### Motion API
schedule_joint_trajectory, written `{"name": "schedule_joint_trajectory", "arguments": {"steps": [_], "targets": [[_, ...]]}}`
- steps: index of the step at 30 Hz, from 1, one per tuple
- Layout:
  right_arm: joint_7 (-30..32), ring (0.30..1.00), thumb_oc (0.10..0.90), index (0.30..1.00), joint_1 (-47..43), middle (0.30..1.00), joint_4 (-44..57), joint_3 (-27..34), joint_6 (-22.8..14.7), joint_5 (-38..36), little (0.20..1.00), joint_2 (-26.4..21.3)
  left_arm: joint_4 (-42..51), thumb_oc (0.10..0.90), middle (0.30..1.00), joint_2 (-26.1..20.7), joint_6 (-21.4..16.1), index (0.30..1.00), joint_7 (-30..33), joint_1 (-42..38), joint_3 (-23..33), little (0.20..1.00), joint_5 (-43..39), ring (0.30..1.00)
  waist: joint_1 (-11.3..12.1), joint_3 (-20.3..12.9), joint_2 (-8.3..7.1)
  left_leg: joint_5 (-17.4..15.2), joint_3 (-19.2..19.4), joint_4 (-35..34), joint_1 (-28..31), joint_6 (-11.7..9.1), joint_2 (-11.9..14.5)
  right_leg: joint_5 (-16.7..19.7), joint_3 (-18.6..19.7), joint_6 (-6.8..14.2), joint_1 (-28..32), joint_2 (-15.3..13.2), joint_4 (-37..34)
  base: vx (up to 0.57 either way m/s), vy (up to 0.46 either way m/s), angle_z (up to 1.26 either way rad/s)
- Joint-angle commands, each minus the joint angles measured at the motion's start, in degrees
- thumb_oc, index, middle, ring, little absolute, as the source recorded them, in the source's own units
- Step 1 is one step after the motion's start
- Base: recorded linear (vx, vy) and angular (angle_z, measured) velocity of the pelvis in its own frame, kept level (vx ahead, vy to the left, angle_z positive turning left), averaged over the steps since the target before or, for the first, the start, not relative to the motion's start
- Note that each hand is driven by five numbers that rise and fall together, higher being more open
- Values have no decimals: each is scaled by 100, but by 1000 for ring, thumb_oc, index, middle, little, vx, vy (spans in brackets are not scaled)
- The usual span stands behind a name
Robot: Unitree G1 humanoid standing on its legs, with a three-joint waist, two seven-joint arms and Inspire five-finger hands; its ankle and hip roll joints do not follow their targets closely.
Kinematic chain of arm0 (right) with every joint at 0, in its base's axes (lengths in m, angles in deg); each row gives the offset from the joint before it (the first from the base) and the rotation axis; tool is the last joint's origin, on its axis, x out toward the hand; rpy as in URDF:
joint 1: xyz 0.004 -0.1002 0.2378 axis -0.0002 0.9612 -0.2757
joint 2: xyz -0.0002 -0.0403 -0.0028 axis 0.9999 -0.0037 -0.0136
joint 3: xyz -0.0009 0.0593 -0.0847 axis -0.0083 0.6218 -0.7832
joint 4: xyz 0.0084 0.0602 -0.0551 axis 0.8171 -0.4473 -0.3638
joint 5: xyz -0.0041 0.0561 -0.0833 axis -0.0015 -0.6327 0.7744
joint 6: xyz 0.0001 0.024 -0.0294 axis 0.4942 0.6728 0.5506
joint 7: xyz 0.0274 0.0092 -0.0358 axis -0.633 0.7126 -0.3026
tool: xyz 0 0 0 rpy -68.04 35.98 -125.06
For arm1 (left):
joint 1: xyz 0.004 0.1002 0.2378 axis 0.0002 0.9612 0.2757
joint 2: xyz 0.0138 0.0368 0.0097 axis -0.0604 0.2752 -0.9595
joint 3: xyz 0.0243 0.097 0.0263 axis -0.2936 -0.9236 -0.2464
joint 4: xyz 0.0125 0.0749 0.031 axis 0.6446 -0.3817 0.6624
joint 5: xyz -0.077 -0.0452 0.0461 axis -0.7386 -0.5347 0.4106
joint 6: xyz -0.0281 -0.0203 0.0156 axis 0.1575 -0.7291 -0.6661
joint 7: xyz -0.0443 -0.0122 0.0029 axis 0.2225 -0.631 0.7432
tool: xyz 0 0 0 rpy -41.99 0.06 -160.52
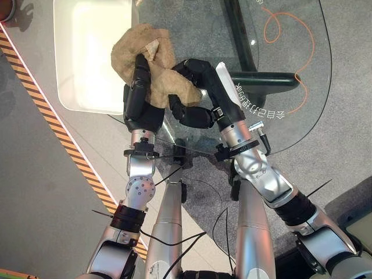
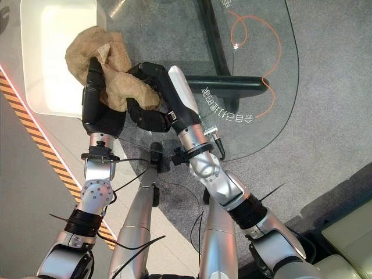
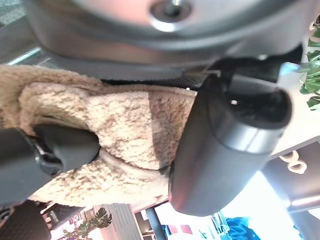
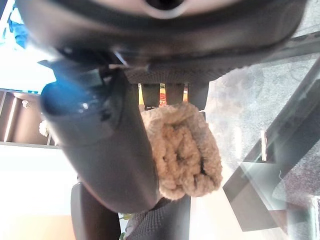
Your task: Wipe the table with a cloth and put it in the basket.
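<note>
While both hands are holding it, the fuzzy tan cloth [image 1: 152, 64] is hanging bunched up over the edge of the round glass table [image 1: 302, 104], with its far end reaching over the white plastic basket [image 1: 75, 70]. The left hand [image 1: 138, 99] is curling its dark fingers round one side of the soft cloth. Its own wrist view is showing the fluffy cloth [image 3: 120, 145] pressed between the thumb and the fingers. The right hand [image 1: 195, 96] is curling round the other end, and its wrist view is showing a fat roll of cloth [image 4: 182, 150] tucked against its thumb.

Wiping is looking finished, I think, because the cloth is lifted off the glass. The step now seems to be carrying the cloth over to the basket, which is sitting just beside the table on the robot's left.

Next, the right hand is probably needing to let go first, and the left hand to move the cloth farther over the basket, then let its fingers go loose so it is dropping inside and not catching on the rim.
</note>
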Motion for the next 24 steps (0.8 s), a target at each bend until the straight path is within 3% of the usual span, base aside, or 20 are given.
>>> {"name": "schedule_joint_trajectory", "arguments": {"steps": [1,3,4,5,6,24], "targets": [[6,300,100,300,-609,300,521,169,-327,292,200,261,1072,100,300,15,-519,300,-722,-671,117,200,381,300,115,-133,-142,-856,529,487,232,667,-644,886,-353,-16,312,439,-1444,0,0,0],[15,338,144,338,-613,338,506,172,-327,280,244,272,1069,100,300,29,-617,300,-678,-684,136,200,396,300,119,-133,-148,-853,526,482,231,667,-646,887,-357,-17,307,444,-1442,0,0,0],[22,505,339,505,-619,505,512,169,-304,258,439,272,1075,100,300,36,-719,300,-622,-689,146,200,394,300,121,-133,-149,-852,523,482,229,665,-647,884,-358,-17,306,444,-1440,0,0,0],[36,844,734,844,-617,844,506,168,-305,253,834,279,1066,100,300,48,-760,300,-605,-689,153,200,392,300,122,-133,-150,-855,519,486,228,665,-649,881,-357,-18,304,446,-1434,0,0,0],[35,900,800,900,-617,900,497,173,-298,230,900,296,1058,100,300,64,-876,300,-536,-700,173,200,382,300,123,-133,-152,-854,513,485,227,667,-652,878,-356,-21,300,451,-1429,0,0,0],[122,900,800,900,-657,900,484,238,-280,250,900,411,1106,100,300,173,-1907,300,731,-728,456,200,1028,300,185,-133,-159,-860,460,542,169,653,-700,828,-379,-37,257,453,-1370,0,0,0]]}}
